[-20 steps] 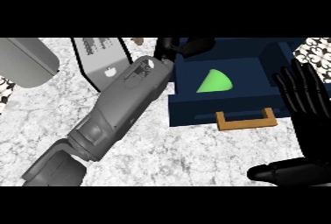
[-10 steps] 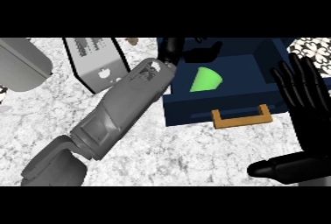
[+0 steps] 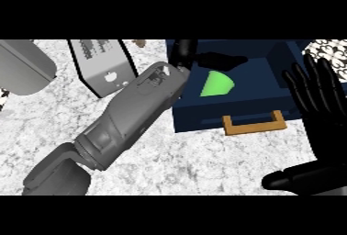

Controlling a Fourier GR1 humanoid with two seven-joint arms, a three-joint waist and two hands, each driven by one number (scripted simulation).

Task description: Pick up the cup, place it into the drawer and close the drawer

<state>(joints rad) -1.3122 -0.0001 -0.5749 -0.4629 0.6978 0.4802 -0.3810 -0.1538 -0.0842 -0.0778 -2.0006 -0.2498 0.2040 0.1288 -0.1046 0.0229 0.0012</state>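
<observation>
The cup is bright green and lies on its side inside the open dark blue drawer. It shows as a rounded wedge, its broad curved end toward the bottom and its narrow end toward the top. Bare blue drawer floor lies to the cup's right and below it, up to the front wall. That wall carries a flat, tan, squared handle that sticks out over the counter, whose top is mottled grey-white like stone.

The left hand, black, hangs over the drawer's upper left corner, just above the cup. Its fingers are partly spread and stretch to the right, holding nothing; whether a fingertip touches the cup cannot be told. Its grey forearm runs diagonally down to the lower left, crossing the drawer's left edge.

The right hand shows at the right edge, fingers straight, apart and pointing up, overlapping the drawer's right side; its thumb sticks out leftward, low in the view.

Left of the forearm a flat white panel with a black border lies on the counter, and a grey rounded object sits at the far left edge.
</observation>
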